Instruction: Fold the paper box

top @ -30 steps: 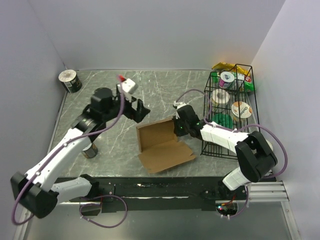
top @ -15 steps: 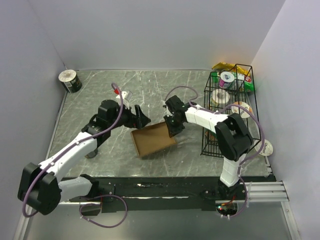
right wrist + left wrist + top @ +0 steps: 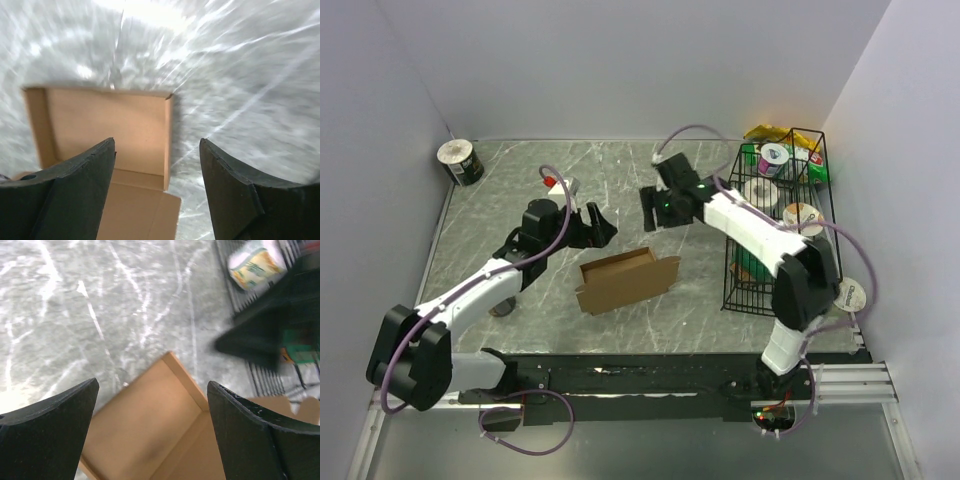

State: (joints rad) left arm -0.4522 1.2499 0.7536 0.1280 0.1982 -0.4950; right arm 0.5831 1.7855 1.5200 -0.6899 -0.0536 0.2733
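Observation:
The paper box [image 3: 625, 283] is plain brown cardboard lying mid-table, with its front flap raised so one broad face shows from above. In the right wrist view the paper box [image 3: 107, 122] shows an open tray with low walls and a flap below it. My right gripper [image 3: 655, 208] hovers open behind the box, touching nothing; in its own view the right gripper [image 3: 157, 141] frames the tray's right wall. My left gripper [image 3: 596, 226] is open just behind the box's left end. In its own view the left gripper [image 3: 153, 385] spans the paper box [image 3: 145, 425] with nothing held.
A black wire basket [image 3: 733, 285] with cups and rolls stands at the right, close to the right arm. A dark can with a white top sits in the back left corner. A dark can [image 3: 503, 301] stands under the left arm. A white lid [image 3: 850, 293] lies right of the basket.
My right gripper let go of the box flap, opened, and drew back away from it. The flap, flat a second ago, now stands raised. My left gripper shifted slightly nearer the box.

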